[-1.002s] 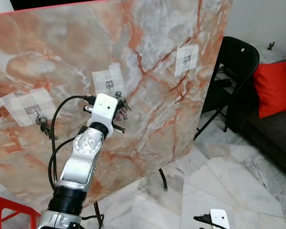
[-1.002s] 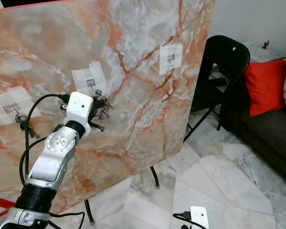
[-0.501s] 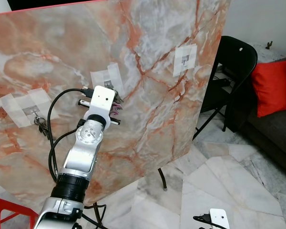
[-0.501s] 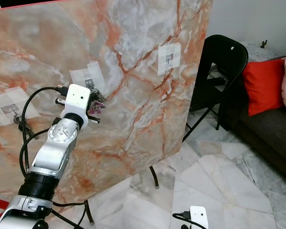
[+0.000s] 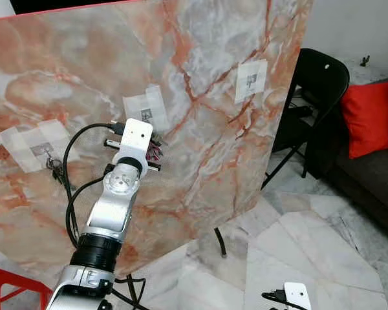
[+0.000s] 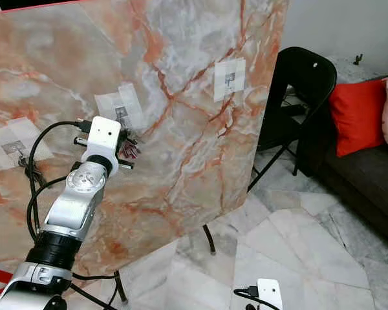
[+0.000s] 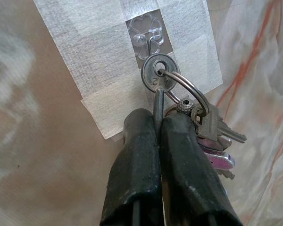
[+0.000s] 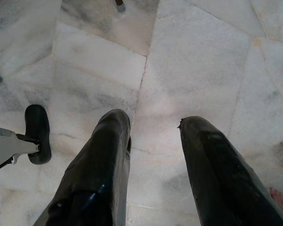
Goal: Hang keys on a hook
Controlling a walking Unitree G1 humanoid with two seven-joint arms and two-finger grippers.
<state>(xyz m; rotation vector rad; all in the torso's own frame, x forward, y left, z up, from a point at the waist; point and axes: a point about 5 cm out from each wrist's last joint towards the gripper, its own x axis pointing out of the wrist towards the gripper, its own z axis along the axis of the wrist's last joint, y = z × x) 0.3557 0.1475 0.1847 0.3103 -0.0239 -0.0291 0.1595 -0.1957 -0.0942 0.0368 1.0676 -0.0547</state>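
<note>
The left tool [image 7: 158, 136] is reaching up against the tilted marble board [image 5: 213, 77], its two black fingers [image 7: 137, 160] pressing tight together on the shank of a silver key whose round head is sitting just under the clear hook [image 7: 148, 38]. That hook is sticking to a white tape patch [image 5: 145, 106] near the middle of the board. The keys [image 7: 198, 127] are hanging from a metal ring threaded through the gripped key's head, spilling beside the fingers with a purple-tinted one among them; whether the head is touching the hook is hard to tell. A second tape patch [image 5: 29, 142] towards the board's left edge is carrying another bunch of keys [image 5: 55, 169], and a third patch [image 5: 252, 81] is sitting towards the right edge. A black cable [image 5: 71, 194] is looping along the silver left arm.

The right tool [image 8: 153, 155] is hanging low over the marble floor [image 8: 203, 52], its fingers standing apart and gripping nothing. A black folding chair [image 5: 323, 84] is standing behind the board's right edge, next to a red cushion [image 5: 372, 116] on a dark sofa [image 5: 375, 181].
</note>
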